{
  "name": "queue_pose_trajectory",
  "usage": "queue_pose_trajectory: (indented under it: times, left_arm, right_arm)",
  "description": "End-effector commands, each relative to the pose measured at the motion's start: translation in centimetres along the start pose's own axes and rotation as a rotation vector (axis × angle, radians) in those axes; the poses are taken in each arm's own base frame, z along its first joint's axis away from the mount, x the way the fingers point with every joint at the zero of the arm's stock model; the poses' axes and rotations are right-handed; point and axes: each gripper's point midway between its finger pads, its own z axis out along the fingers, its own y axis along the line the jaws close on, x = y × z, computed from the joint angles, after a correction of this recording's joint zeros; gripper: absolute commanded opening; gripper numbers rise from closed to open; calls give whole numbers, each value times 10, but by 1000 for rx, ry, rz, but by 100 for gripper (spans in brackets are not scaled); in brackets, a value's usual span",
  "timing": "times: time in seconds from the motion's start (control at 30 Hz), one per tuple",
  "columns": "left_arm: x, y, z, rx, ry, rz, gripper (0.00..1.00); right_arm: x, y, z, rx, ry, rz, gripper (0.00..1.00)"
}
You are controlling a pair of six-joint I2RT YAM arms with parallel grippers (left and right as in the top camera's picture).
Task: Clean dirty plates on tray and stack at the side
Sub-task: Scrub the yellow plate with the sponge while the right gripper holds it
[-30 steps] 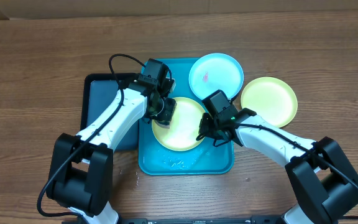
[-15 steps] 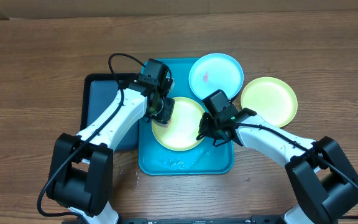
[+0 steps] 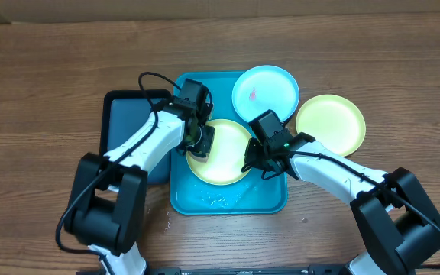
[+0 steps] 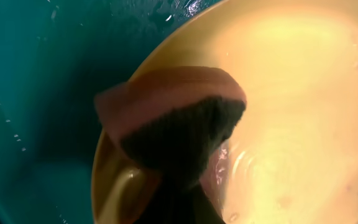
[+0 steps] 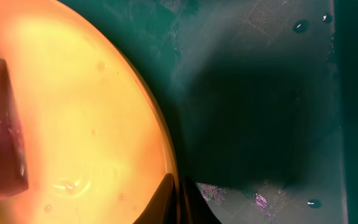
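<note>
I see my left gripper (image 3: 199, 144) pinching a sponge (image 4: 166, 106) against the wet yellow plate (image 3: 226, 162) in the tray (image 3: 228, 202). My right gripper (image 3: 251, 165) clamps that plate's rim.

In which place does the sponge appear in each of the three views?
Overhead: the sponge is left of centre, on the left rim of the yellow plate.
Left wrist: centre of the picture, over the plate's rim.
Right wrist: at the left edge, partly cut off.
Shared landmark: the yellow plate lying in the tray.
</note>
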Motion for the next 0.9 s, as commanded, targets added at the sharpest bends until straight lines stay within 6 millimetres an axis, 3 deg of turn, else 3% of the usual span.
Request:
queue_pose_trajectory:
  times: [0.0,0.43,0.63,0.73,0.87]
  left_arm:
    - [7,-4,10,8,40,-3,4]
    - [7,-8,12,29,48,-4,4]
    - [25,-5,38,30,141,-6,4]
    - [40,-16,50,110,210,65,4]
    - [52,-28,37,193,271,122,4]
  right_arm:
    - [-1,1,4,0,6,-5,4]
    - [-2,4,4,-14,5,-6,4]
    - [-2,5,4,-19,6,-6,4]
    - [-2,5,4,-18,6,-6,4]
    - [-2,5,4,-17,6,-6,4]
